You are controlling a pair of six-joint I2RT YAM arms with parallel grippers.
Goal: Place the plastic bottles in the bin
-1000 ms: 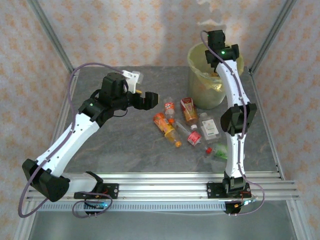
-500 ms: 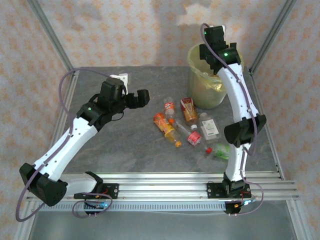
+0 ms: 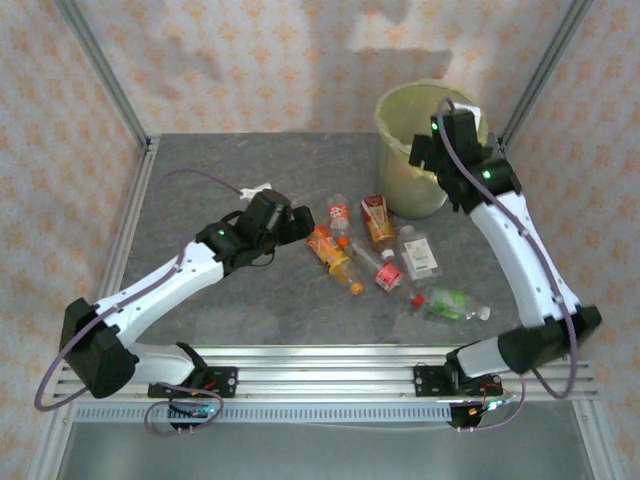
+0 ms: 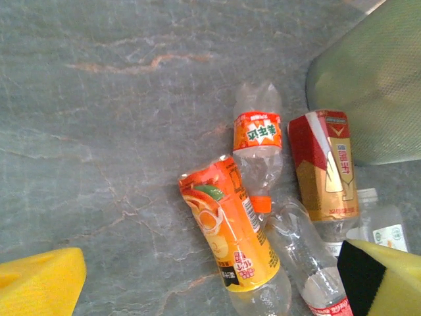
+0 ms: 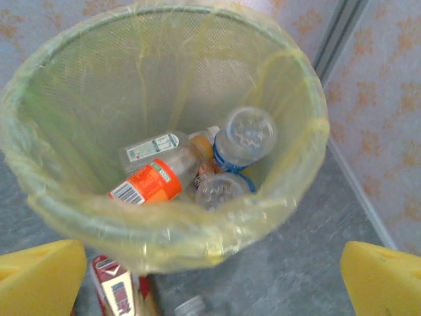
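Grey marbled tabletop (image 3: 220,170) forms the work surface, enclosed by patterned wallpaper and aluminium frame posts.

1. Left gripper (image 3: 297,222): my jaws stand fully apart with nothing between them. The yellow pads (image 4: 39,284) sit at both lower corners of the left wrist view.
2. Below the gap lies an orange-labelled bottle (image 4: 230,237), on its side.
3. A clear bottle with an orange-red band (image 4: 258,138) touches its upper right, orange cap toward me.
4. Beside that lies a red-and-gold bottle (image 4: 324,164), close to the bin wall.
5. A clear red-labelled bottle (image 4: 306,263) and a white-labelled bottle (image 4: 385,232) lie at lower right.
6. A green bottle (image 3: 450,303) lies apart from this cluster, nearer the table's front edge.

7. Right gripper (image 3: 422,152): my jaws are spread wide and hold nothing. It hangs above the near rim of the bin (image 5: 66,210), which stands upright at the table's far right corner.
8. Inside the bin lie an orange-banded bottle (image 5: 148,185), a blue-banded bottle (image 5: 243,138) and a pale-labelled bottle (image 5: 151,148). More bottles lie beneath them, too crowded to tell apart.
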